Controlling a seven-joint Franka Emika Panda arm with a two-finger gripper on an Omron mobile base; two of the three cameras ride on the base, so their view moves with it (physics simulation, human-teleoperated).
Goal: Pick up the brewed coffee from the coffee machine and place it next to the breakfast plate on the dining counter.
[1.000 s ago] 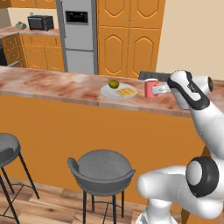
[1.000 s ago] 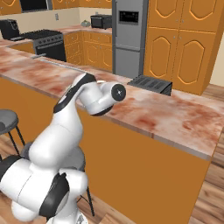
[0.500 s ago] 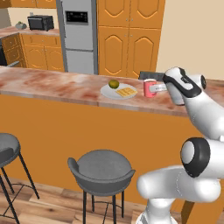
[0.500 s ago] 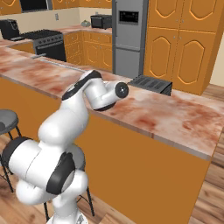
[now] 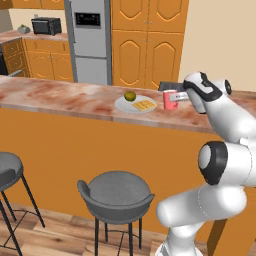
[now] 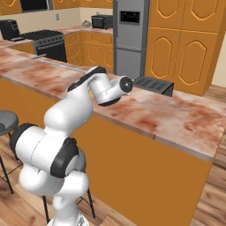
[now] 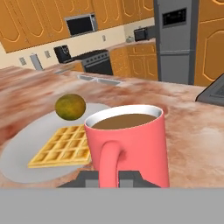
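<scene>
The brewed coffee [image 5: 169,100] is a red mug full of brown coffee, standing upright just right of the breakfast plate [image 5: 120,105] over the dining counter [image 5: 60,97]. My gripper [image 5: 181,96] reaches in from the right and is shut on the mug's handle. In the hand view the mug [image 7: 131,144] is close up, its handle between my gripper [image 7: 109,177] tips. The white plate [image 7: 17,162] with a waffle and a round fruit lies to its left. I cannot tell whether the mug's base touches the stone top. The coffee machine [image 7: 63,53] stands far back by the stove.
A black slotted toaster [image 5: 167,86] sits on the counter right behind the mug. Two grey bar stools [image 5: 117,192] stand in front of the orange counter face. A steel fridge [image 5: 90,40] and orange cabinets line the back wall. Bare marbled top [image 6: 176,117] stretches to the right.
The mug has stayed beside the plate with the gripper shut on its handle. The arm's elbow and lower links have swung into a different pose.
</scene>
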